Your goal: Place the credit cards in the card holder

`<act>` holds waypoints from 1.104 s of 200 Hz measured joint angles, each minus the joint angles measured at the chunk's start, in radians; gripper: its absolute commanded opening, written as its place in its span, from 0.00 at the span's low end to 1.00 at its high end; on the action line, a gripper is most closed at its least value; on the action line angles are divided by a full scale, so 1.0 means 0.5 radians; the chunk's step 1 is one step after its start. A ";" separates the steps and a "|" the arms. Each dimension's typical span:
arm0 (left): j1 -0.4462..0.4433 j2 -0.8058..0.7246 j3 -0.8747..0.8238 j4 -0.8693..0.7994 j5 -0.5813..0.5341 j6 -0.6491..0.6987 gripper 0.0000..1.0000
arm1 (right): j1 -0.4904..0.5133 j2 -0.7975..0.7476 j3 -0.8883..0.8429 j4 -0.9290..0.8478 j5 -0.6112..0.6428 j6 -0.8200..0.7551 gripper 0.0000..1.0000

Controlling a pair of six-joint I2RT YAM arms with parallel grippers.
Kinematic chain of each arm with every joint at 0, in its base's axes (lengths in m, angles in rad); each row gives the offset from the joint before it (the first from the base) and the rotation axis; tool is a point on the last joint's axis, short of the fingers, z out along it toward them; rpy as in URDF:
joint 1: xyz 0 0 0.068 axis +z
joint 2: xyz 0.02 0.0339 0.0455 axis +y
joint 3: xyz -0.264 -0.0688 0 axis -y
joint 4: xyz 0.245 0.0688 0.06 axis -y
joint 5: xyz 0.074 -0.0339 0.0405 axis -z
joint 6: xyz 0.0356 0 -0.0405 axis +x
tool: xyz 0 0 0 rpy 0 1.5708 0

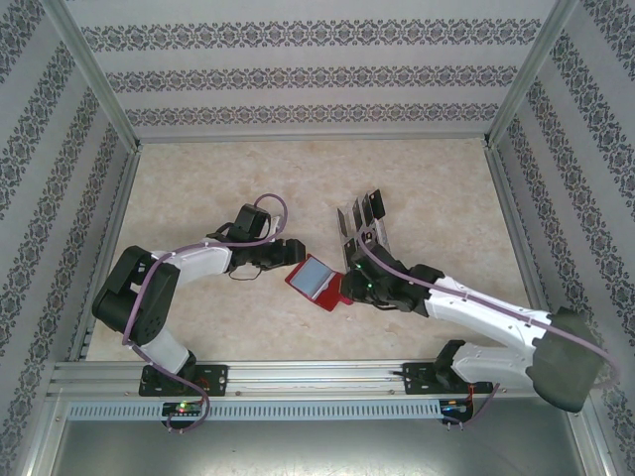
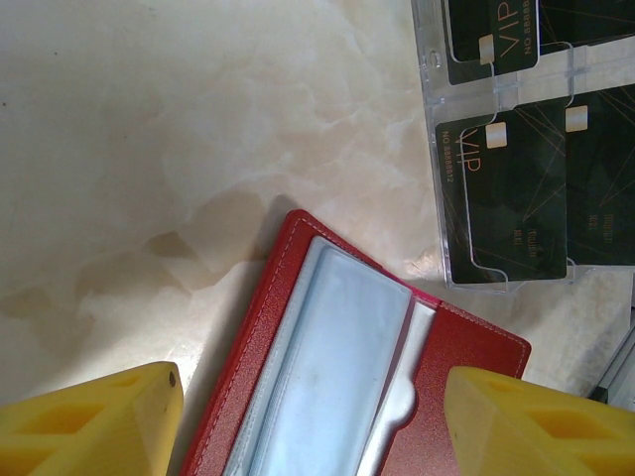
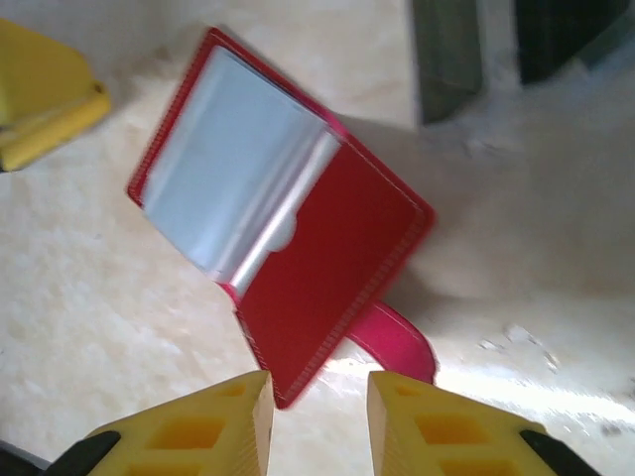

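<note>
Top external view: the small red leather-like folding card holder (image 1: 316,280) lies open at mid-table between both arms. The left gripper (image 2: 313,385) straddles its left end, fingers wide apart and holding nothing. The right gripper (image 3: 319,397) hovers at its right edge, narrowly parted and empty. Thin dark rectangular credit cards (image 2: 506,188) sit in a clear plastic slotted rack (image 2: 429,99) just beyond. No card appears fetched yet, and the next move likely calls for pinching the holder's right edge.
</note>
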 measured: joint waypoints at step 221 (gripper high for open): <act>0.004 0.047 0.165 -0.188 0.036 0.134 0.72 | 0.020 0.753 -0.114 0.756 -0.034 0.056 0.03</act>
